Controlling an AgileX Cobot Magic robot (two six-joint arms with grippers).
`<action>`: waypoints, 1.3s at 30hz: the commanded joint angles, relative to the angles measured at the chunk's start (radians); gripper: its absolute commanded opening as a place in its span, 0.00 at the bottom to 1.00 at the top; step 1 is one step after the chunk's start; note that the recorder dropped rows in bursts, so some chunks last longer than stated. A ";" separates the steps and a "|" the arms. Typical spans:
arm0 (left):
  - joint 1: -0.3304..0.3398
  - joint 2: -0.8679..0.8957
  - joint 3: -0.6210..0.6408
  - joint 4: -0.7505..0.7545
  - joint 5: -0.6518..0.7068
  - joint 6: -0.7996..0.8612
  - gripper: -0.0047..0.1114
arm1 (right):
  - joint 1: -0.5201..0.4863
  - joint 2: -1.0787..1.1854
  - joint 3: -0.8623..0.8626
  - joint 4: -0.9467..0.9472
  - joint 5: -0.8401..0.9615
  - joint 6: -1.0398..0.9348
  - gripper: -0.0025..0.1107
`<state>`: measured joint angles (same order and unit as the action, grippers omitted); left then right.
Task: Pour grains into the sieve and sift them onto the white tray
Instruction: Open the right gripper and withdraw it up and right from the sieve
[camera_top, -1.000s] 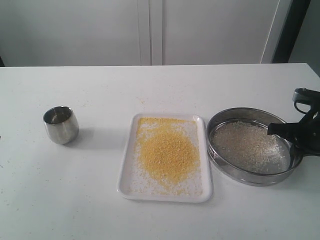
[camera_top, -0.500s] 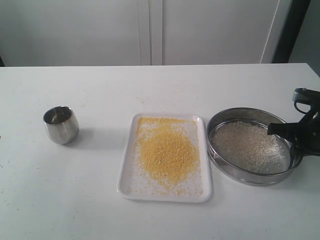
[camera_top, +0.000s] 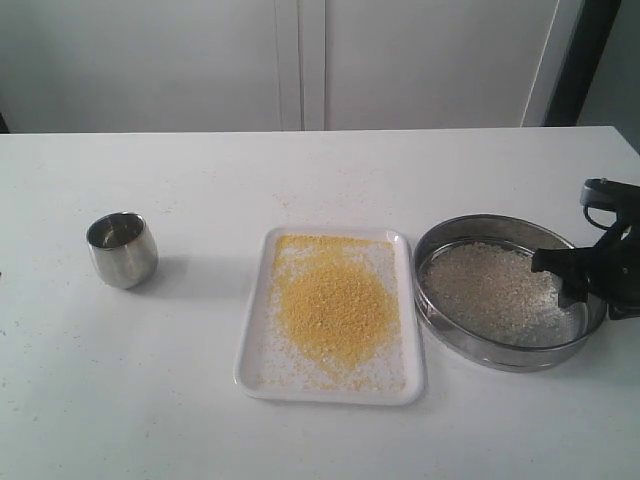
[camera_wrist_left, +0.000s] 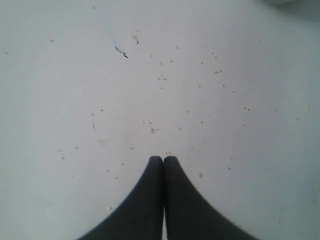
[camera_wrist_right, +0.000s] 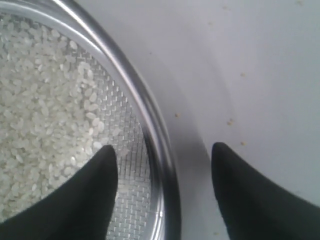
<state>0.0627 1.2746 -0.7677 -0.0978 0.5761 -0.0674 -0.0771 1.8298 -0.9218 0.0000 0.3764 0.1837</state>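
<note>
Two grippers to call, and they look nothing alike. The right gripper is down at the sieve, on the side of it away from the white tray, with its black fingers spread wide. In the right wrist view one finger hangs inside over the mesh and the other is outside over the counter. The shiny rim runs up between them. There is a gap on either side of that rim, so nothing is pinched.

The sieve sits flat on the counter just beside the tray's right long edge, nearly touching it. Its mesh carries a spread of whitish rice, lying on the tray side of the inner finger. Right by the fingertip the mesh is almost bare.

Now the grains on the tray. A broad patch of fine yellow meal fills its middle and runs toward its far edge, with pale specks scattered round the patch. The tray's rim shows clean white all the way round.

The left gripper has its two fingers pressed tight together, holding nothing. It hangs over bare counter dotted with stray yellow specks. It does not show in the exterior view, so how it lies relative to the tray I cannot tell.

Well off to the tray's left stands a small steel cup, upright and alone.
</note>
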 joint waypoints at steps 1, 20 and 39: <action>0.004 -0.006 -0.006 -0.005 0.015 -0.003 0.04 | 0.000 -0.002 0.001 -0.008 -0.008 0.003 0.52; 0.004 -0.006 -0.006 -0.005 0.015 -0.003 0.04 | 0.000 -0.235 -0.037 0.007 0.070 0.003 0.51; 0.004 -0.006 -0.006 -0.005 0.015 -0.003 0.04 | 0.110 -0.444 -0.035 0.030 0.106 -0.070 0.06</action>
<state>0.0627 1.2746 -0.7677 -0.0978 0.5761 -0.0674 0.0058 1.4056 -0.9543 0.0246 0.4733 0.1531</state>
